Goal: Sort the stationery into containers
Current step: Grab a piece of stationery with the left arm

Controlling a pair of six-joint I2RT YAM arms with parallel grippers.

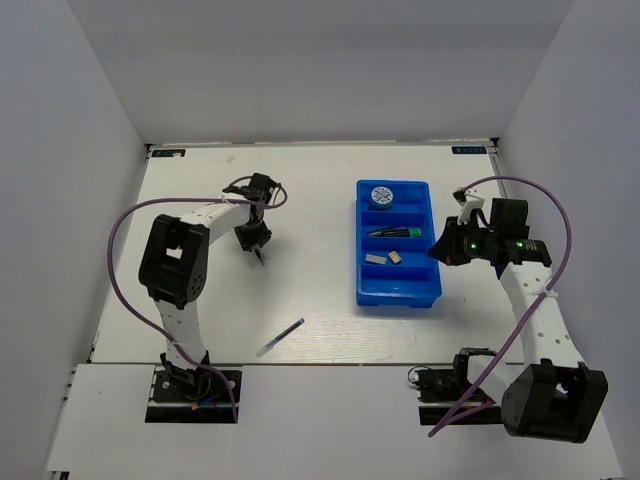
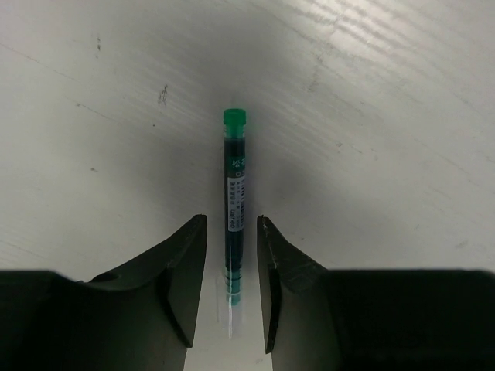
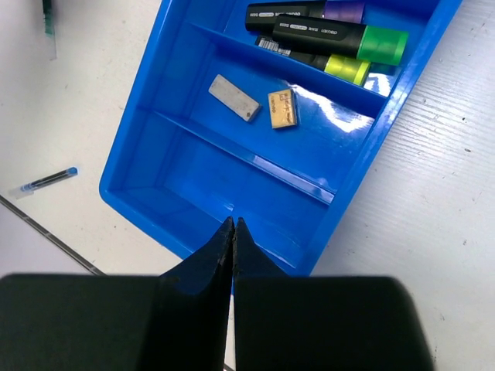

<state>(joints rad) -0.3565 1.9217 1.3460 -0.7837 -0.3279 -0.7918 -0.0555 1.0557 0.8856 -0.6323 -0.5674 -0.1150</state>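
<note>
Green-capped pen (image 2: 234, 201) lies on the table (image 2: 387, 116) between the left tool's (image 2: 232, 222) parted fingers, untouched; only the wrist view shows it clearly. Right tool (image 3: 233, 226), clenched empty, hovers over the blue tray (image 3: 135, 139) holding highlighters (image 3: 332, 35) and erasers (image 3: 234, 97).

A robotics lab test cell, by the look: plain white walls (image 1: 320, 70) boxing a white surface (image 1: 310, 290), cabled robot arms (image 1: 175, 265) bolted on.

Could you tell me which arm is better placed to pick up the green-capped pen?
Left. The left gripper is open directly over the green-capped pen, one finger on either side of its barrel. The right gripper is shut at the edge of the blue tray, away from that pen.
</note>
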